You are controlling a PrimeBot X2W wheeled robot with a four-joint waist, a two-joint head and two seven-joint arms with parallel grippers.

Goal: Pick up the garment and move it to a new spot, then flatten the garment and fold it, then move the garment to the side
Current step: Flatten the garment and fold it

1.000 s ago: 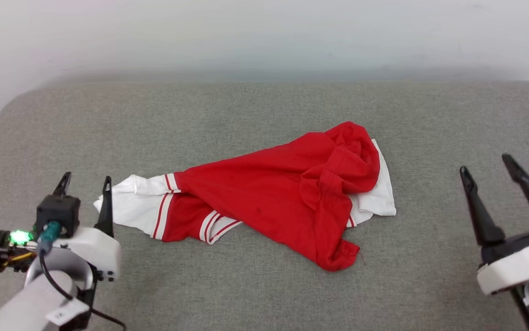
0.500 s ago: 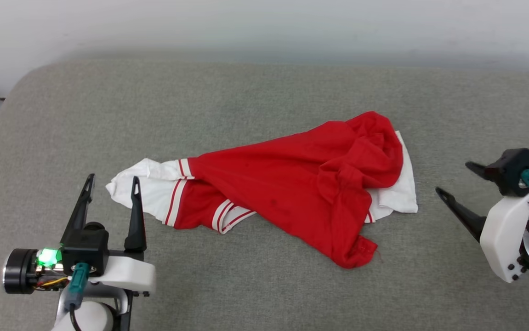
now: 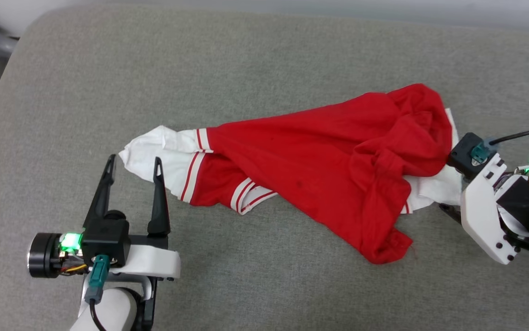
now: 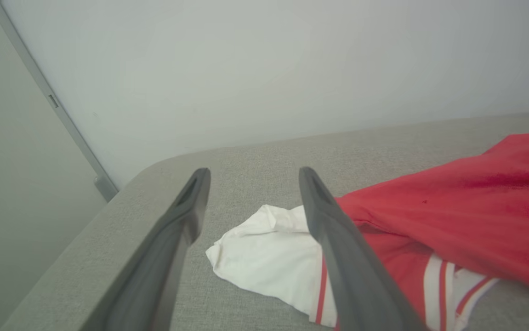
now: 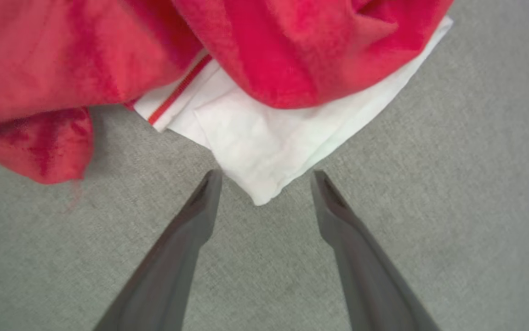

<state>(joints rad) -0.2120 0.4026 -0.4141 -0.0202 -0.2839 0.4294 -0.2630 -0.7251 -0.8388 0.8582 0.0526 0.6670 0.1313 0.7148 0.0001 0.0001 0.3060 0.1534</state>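
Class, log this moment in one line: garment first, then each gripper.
garment: crumpled on grey surface, unheld | left gripper: open, at one white sleeve end | right gripper: open, at opposite white end

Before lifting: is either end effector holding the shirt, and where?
Nothing held: left end effector and right end effector stand open at the garment's white ends.

One garment (image 3: 319,170) is counted, with two white sleeve ends (image 3: 154,154). Two grippers are counted, the left gripper (image 3: 134,159) and the right gripper (image 5: 266,177), each with two fingers (image 4: 338,239). One grey surface (image 3: 264,59) is seen.
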